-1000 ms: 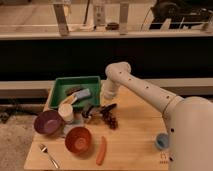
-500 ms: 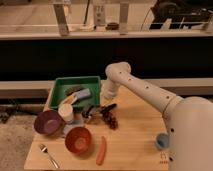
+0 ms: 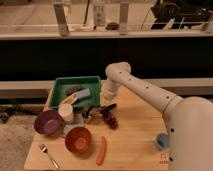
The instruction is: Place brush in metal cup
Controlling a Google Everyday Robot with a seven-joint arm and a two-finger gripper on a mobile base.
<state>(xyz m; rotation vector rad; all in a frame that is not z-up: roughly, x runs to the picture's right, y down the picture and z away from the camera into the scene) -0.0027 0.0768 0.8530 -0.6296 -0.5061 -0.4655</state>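
Note:
The metal cup (image 3: 88, 112) is a small dark, shiny cup on the wooden table (image 3: 135, 130), just right of the cream cup (image 3: 66, 112). A slim dark shape that looks like the brush (image 3: 107, 107) lies slanted right of the metal cup, its left end close to the cup. My gripper (image 3: 103, 102) hangs down from the white arm (image 3: 120, 80), right over the brush's upper end, at the front right corner of the green tray (image 3: 59, 89). I cannot tell whether it touches the brush.
The green tray holds a blue object (image 3: 83, 93) and a dark one (image 3: 75, 89). A purple bowl (image 3: 47, 122), an orange bowl (image 3: 78, 139), a silver fork (image 3: 49, 155), an orange carrot-like piece (image 3: 101, 150), dark grapes (image 3: 111, 121) and a blue cup (image 3: 161, 141) are on the table.

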